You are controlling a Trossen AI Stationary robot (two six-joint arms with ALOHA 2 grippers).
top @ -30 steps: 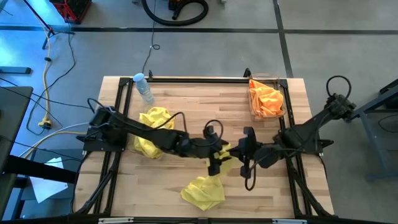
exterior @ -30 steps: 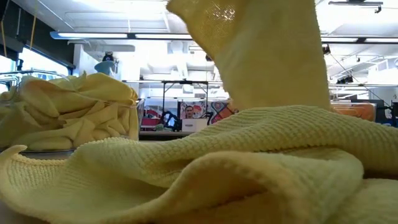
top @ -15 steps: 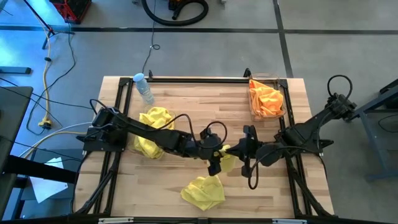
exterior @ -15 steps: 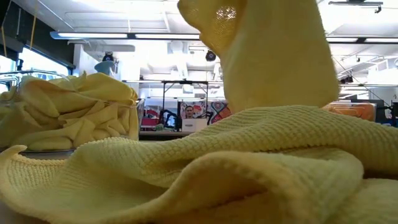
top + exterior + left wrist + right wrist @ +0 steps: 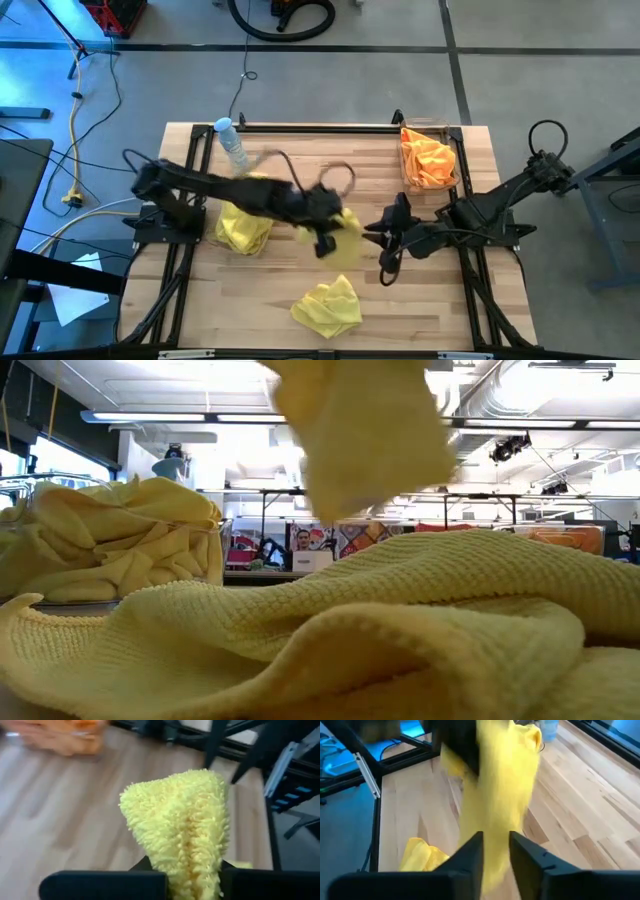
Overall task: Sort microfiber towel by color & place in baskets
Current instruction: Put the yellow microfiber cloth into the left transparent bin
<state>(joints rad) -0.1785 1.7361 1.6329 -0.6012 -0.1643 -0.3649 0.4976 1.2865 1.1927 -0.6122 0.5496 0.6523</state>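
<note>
My left gripper is shut on a yellow microfiber towel above the table's middle. My right gripper stands just right of that towel, open; in its wrist view the towel hangs blurred beyond the gap between the fingers. Another yellow towel lies crumpled near the front edge. The left basket holds yellow towels, and the far right basket holds orange ones. My left gripper pinches a bunched part of the yellow towel between its two fingers, coming from the table's left and slanting down. How many layers it has cannot be told. The towel hangs free, clear of the table.
A transparent bottle with a blue cap stands at the far left, behind the left basket. A black frame runs along the table's far edge. In the low view the lying towel fills the foreground.
My left gripper has taken hold of the yellow towel that hung from my right gripper. It has carried it toward the table's left and far side. My right gripper has let the towel go and has stayed about where it was.
</note>
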